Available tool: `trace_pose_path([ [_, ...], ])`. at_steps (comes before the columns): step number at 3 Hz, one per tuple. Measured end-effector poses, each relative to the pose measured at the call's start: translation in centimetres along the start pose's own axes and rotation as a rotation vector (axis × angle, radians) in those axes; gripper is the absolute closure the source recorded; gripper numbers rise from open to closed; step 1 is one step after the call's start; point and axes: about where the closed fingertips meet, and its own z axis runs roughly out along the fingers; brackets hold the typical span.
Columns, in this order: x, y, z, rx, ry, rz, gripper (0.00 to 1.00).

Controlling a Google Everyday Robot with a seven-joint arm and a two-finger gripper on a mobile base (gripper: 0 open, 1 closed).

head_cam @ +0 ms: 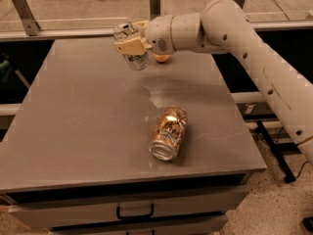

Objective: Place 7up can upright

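The 7up can (132, 48), small and silver with green lettering, is held in my gripper (131, 45) above the far part of the grey table (78, 116). The can is tilted, its top end leaning to the upper left, and it is clear of the tabletop. The gripper's tan fingers (131, 46) are shut around the can's middle. My white arm (234, 38) reaches in from the right.
A larger orange-gold patterned can (168, 132) lies on its side near the table's front middle. A small orange ball (162, 58) sits at the far edge, just behind the gripper. A drawer with a handle (134, 212) is below the tabletop.
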Motion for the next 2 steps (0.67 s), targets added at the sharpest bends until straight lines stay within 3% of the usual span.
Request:
trace_pose_path([
  [2,4.0,0.7,-1.8,-0.095,-0.041,0.03,1.0],
])
